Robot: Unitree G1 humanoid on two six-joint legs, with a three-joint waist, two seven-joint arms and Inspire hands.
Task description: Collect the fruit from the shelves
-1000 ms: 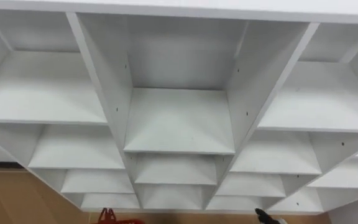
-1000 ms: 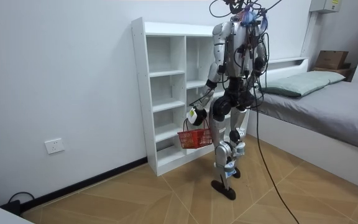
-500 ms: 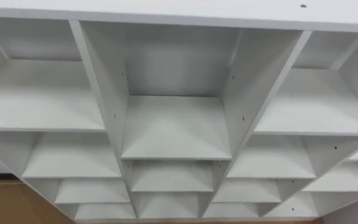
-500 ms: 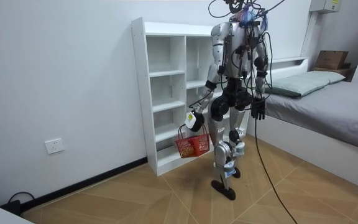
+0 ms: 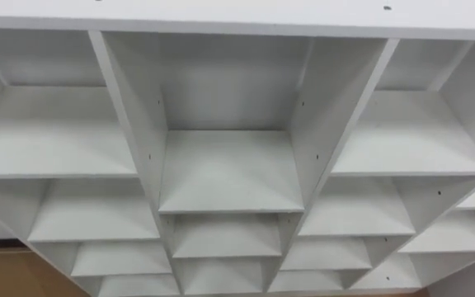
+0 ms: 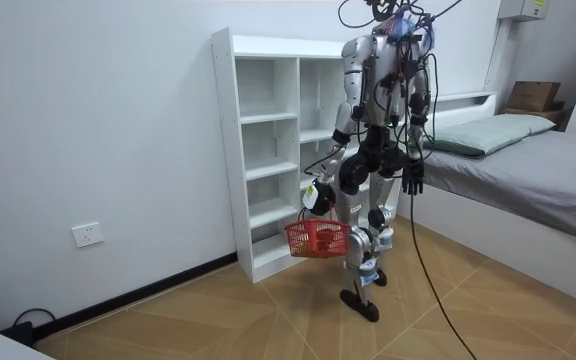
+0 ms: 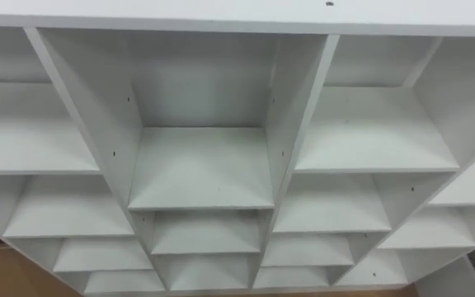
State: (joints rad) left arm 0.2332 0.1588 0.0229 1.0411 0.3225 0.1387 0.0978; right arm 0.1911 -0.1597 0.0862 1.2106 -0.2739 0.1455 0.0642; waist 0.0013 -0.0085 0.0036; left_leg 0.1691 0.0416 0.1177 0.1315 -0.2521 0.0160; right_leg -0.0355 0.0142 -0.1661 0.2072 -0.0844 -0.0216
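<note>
Standing close before white closet (image 6: 258, 130), facing its open compartments

Left hand (image 6: 313, 196): closed round handle of red basket (image 6: 318, 240), hung low just beneath the hand, on the closet side

Right hand (image 6: 413, 181): fingers straight and slack, holding nothing, hanging well apart from basket, on the bed side

Fruit: whereabouts not to be told; shelf boards (image 5: 231, 172) ahead of and above both hands bare white in the eye views; basket contents too small to judge

Step in hand, as judged: searching compartments ahead of any reach. Best done by sweeping the gaze row by row, down to the cells beside and below the left hand, before committing the right hand; keeping basket steady and clear of the closet's front edge; bringing basket up under the chosen cell for a short carry by the free hand

Round about: bed (image 6: 528, 170) with pillow (image 6: 478, 135) beyond right hand; cardboard box (image 6: 533, 95) further past it; wall socket (image 6: 86, 236) well off beyond left hand; wood floor (image 6: 218, 320) below both

In the way: upright dividers (image 5: 143, 132) narrowing each cell, likely to catch a wide-spread hand; deep shelves, with far-back fruit possibly hidden under the board above; basket hanging near the closet frame
</note>
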